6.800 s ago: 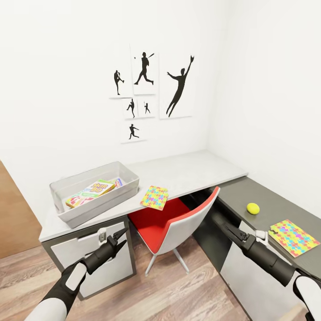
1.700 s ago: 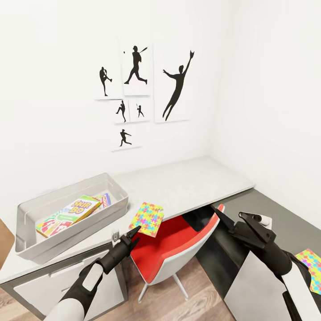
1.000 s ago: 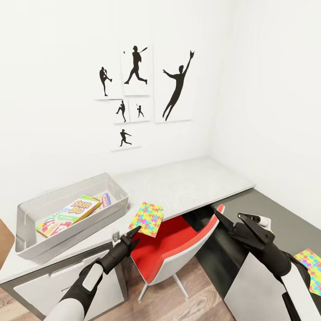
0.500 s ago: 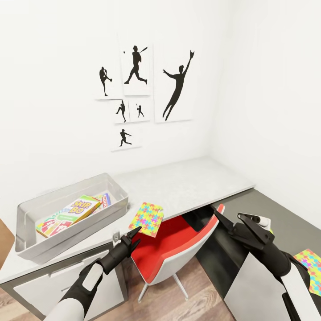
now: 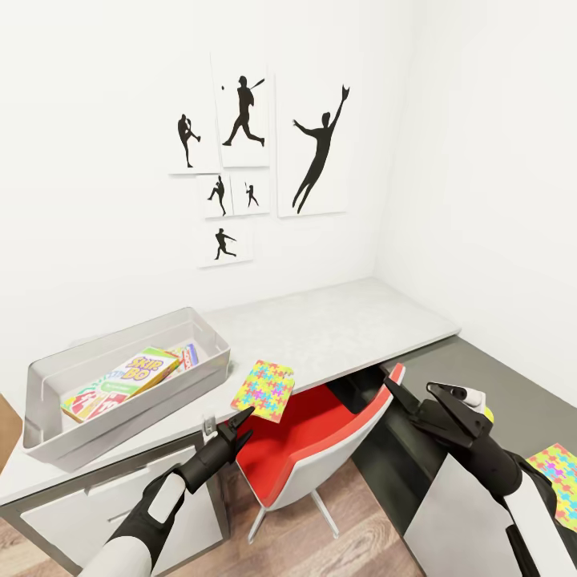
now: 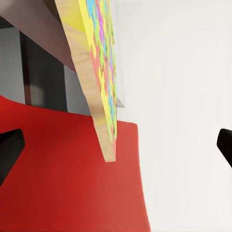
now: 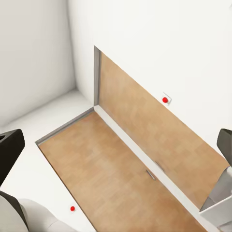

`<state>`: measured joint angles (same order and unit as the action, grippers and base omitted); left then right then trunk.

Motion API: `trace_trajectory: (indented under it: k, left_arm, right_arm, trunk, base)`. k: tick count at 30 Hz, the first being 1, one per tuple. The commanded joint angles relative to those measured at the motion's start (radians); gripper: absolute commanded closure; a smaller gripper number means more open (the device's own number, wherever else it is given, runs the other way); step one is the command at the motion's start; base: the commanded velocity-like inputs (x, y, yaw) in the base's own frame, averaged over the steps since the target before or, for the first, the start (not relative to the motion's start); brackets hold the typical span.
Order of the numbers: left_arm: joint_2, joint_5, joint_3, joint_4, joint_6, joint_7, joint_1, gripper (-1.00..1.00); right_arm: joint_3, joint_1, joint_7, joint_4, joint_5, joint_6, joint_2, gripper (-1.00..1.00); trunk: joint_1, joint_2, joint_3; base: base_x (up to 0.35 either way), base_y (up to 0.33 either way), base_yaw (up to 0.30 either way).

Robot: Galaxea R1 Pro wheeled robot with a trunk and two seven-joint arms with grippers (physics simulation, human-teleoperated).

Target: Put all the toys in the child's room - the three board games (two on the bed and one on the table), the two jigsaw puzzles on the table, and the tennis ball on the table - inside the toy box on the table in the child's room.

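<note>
Left gripper (image 5: 243, 419) – fingers spread wide, holding nothing – sits just below a jigsaw puzzle (image 5: 264, 390) overhanging the grey table's (image 5: 344, 328) front edge above a red chair (image 5: 320, 433). Right gripper (image 5: 415, 391), also wide open, hovers beside the chair's backrest. Farther back, the toy box (image 5: 48, 429) holds a Skip-Bo game (image 5: 122, 382).

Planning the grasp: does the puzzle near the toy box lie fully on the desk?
No. The jigsaw puzzle overhangs the table edge above the red chair.
</note>
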<state>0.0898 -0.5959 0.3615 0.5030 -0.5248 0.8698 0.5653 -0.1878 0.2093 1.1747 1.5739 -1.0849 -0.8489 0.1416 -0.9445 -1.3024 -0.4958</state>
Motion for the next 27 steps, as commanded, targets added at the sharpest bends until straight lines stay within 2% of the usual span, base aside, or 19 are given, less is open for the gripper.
trace_trajectory:
  k: [1,27]
  left_arm:
    - [0.001,0.000,0.005,0.000,-0.008,0.001,0.001,-1.00]
    - [0.001,0.001,0.004,0.000,-0.005,0.001,0.001,-1.00]
  right_arm:
    - [0.000,0.001,-0.001,0.000,-0.004,-0.006,0.000,-1.00]
    - [0.002,-0.001,-0.003,0.000,-0.003,-0.006,-0.002,-1.00]
  trunk:
    - [0.000,-0.001,-0.001]
    - [0.000,-0.001,-0.001]
  base:
    - [0.000,0.000,0.000]
    - [0.008,-0.013,0.000]
